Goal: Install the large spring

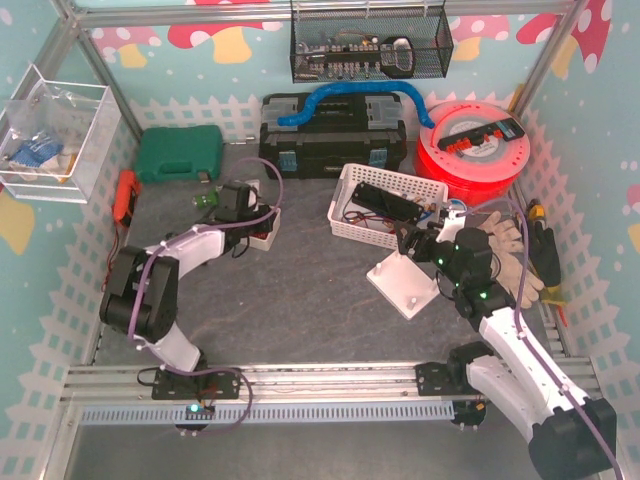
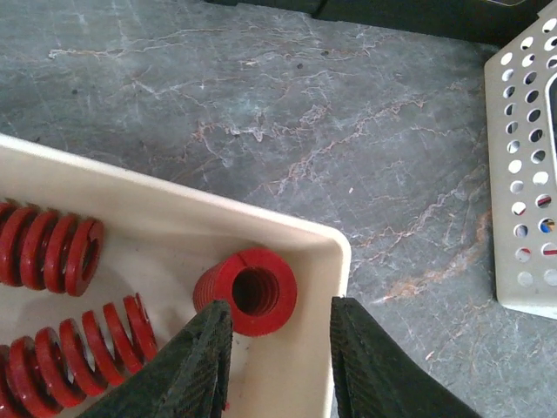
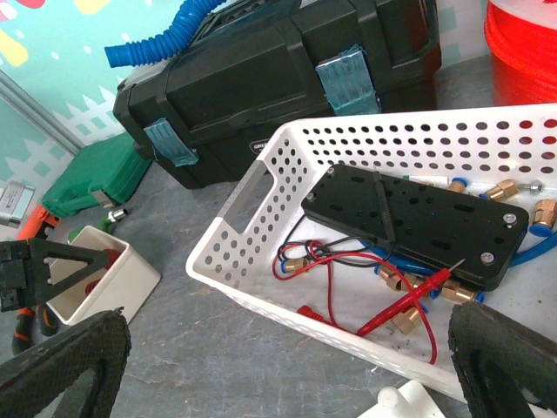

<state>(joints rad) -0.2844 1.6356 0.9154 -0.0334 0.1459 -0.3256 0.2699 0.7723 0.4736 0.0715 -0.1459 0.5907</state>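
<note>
Several red springs lie in a cream bin (image 2: 287, 226). One thick spring (image 2: 248, 292) rests end-on in the bin's corner, with longer ones (image 2: 52, 252) to its left. My left gripper (image 2: 280, 357) hangs over that corner with its jaws part-way apart. One finger (image 2: 196, 366) is above the inside of the bin near the thick spring, the other (image 2: 370, 366) above the wall, and nothing is clamped. My right gripper (image 3: 283, 383) stands wide open above the table near a white pegged base (image 1: 405, 285), holding nothing.
A white perforated basket (image 3: 252, 209) with a black plate, red wires and brass fittings sits ahead of the right gripper. A black toolbox (image 1: 335, 135), a green case (image 1: 180, 152) and a red cable reel (image 1: 475, 150) line the back. Gloves (image 1: 510, 250) lie at right.
</note>
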